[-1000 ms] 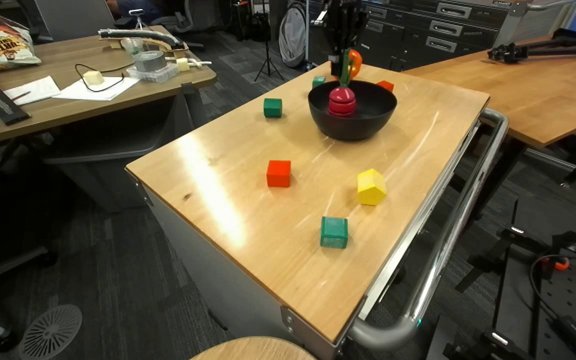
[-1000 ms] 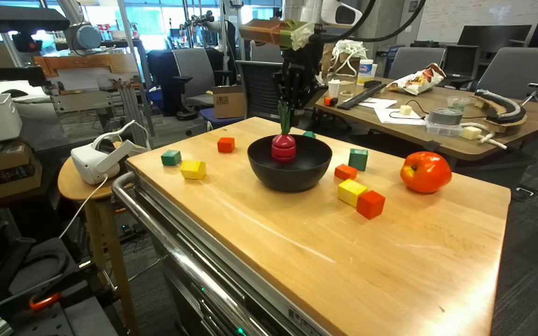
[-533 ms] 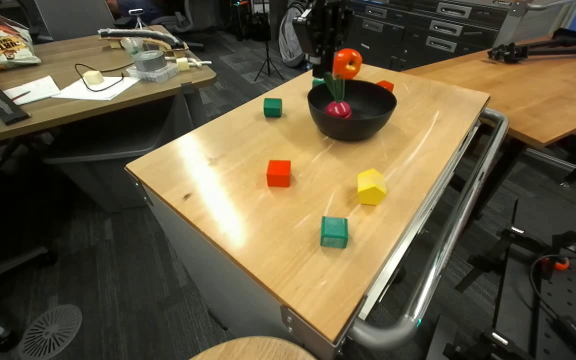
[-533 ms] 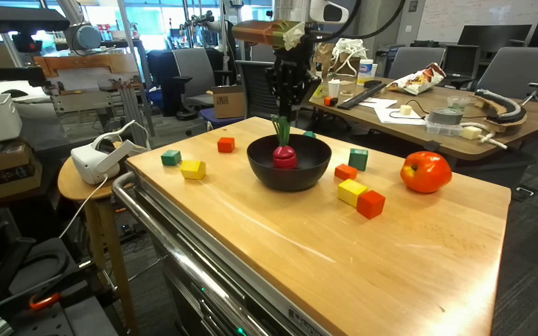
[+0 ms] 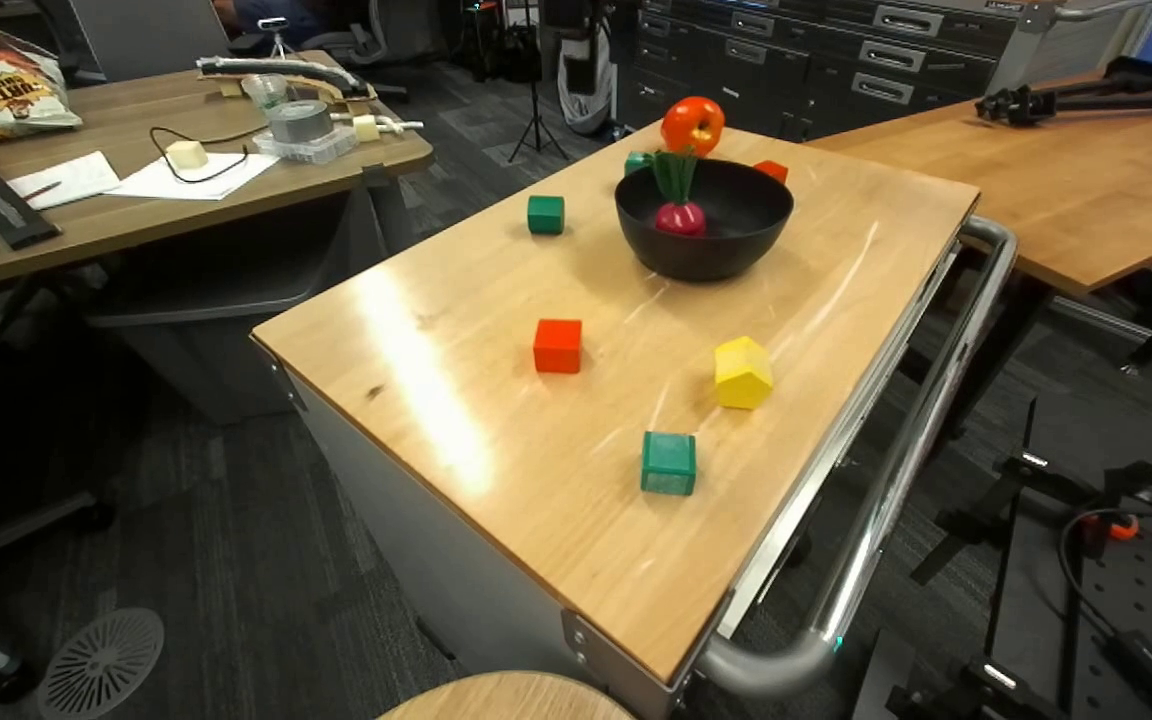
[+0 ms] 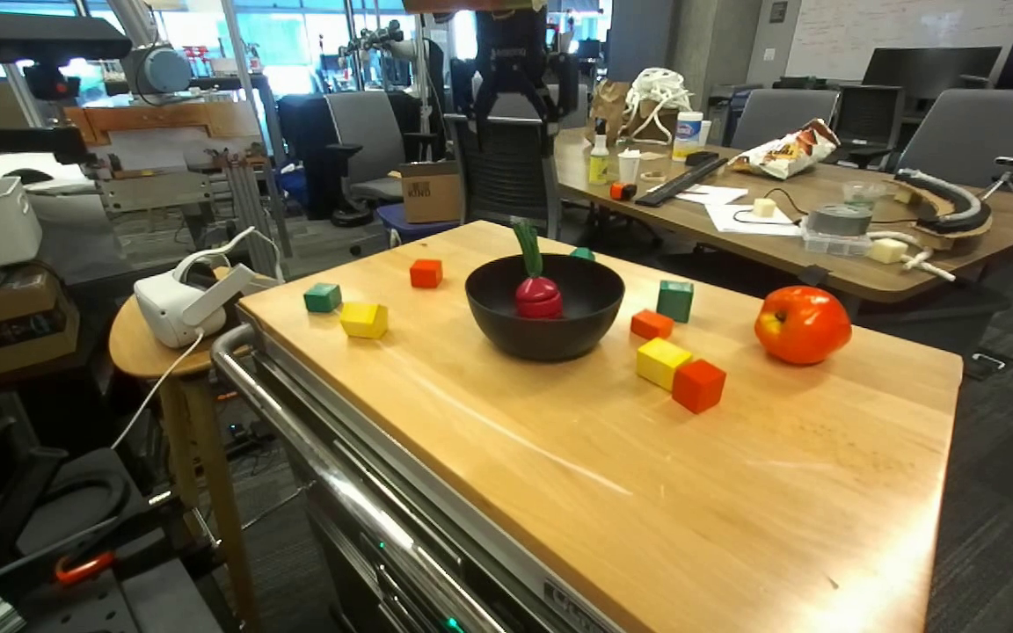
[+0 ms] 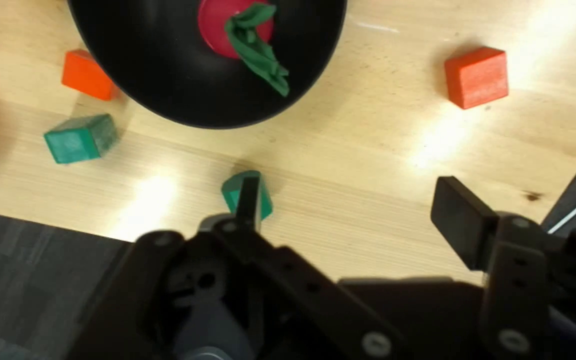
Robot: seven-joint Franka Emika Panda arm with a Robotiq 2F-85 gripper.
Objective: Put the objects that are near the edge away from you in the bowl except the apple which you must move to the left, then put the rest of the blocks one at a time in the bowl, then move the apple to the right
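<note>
The dark red toy fruit (image 6: pixel 539 299) rests inside the black bowl (image 6: pixel 506 332), its green stalk leaning up above the rim. My gripper (image 7: pixel 353 210) is open and holds nothing; it hangs well above the table, behind the bowl in an exterior view. Under one finger in the wrist view lies a green block (image 7: pixel 264 200). The apple (image 6: pixel 803 324) stands apart on the tabletop. Between apple and bowl lie a green block (image 6: pixel 674 301), two red-orange blocks (image 6: pixel 698 385) and a yellow block (image 6: pixel 663 362). Across the bowl are a red-orange block (image 5: pixel 558 346), yellow block (image 5: pixel 743 373) and green block (image 5: pixel 669 463).
A metal handle rail (image 5: pixel 896 490) runs along one side of the wooden tabletop (image 5: pixel 496 280). A stool with a white headset (image 6: pixel 179 303) stands close to one end. Beyond another edge is a cluttered desk (image 6: pixel 700 224).
My gripper has let go of the toy fruit's stalk and opened. The toy has dropped down into the bowl. The gripper has risen and moved away from the bowl.
</note>
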